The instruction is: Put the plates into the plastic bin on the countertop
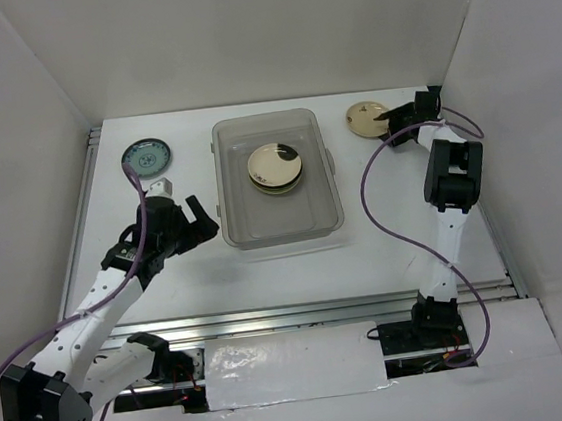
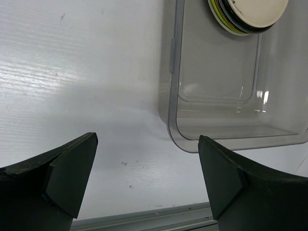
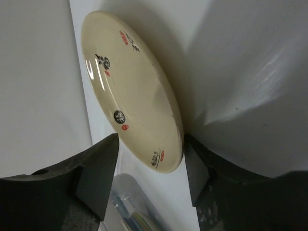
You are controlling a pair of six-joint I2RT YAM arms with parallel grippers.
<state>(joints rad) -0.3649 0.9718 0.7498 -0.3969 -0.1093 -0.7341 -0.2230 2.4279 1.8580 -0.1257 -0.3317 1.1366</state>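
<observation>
1. Cream plate (image 3: 130, 91) lies flat on the counter (image 1: 386, 250) at the far right, outside the plastic bin (image 1: 234, 238); it carries dark brush-like marks and small red stamps, none legible
2. Right pincer (image 3: 150, 147) is at that plate's near rim, released, with the rim between its spread fingers; cannot tell if either finger touches it
3. Right arm reaches up to the far right corner, elbow raised
4. Bin stands mid-counter and holds a stack of plates (image 1: 276, 166) in its far half: a cream one with a dark blotch on top, lime-green and black edges under it
5. Blue-patterned plate (image 1: 146, 157) lies on the counter far left, well apart from the bin
6. Left pincer (image 1: 198, 222) is released, fingers wide apart, over bare counter just beside the bin's near-left corner
7. Left arm is bent and angled toward the bin
8. A purple cable (image 1: 371, 201) loops along each arm
</observation>
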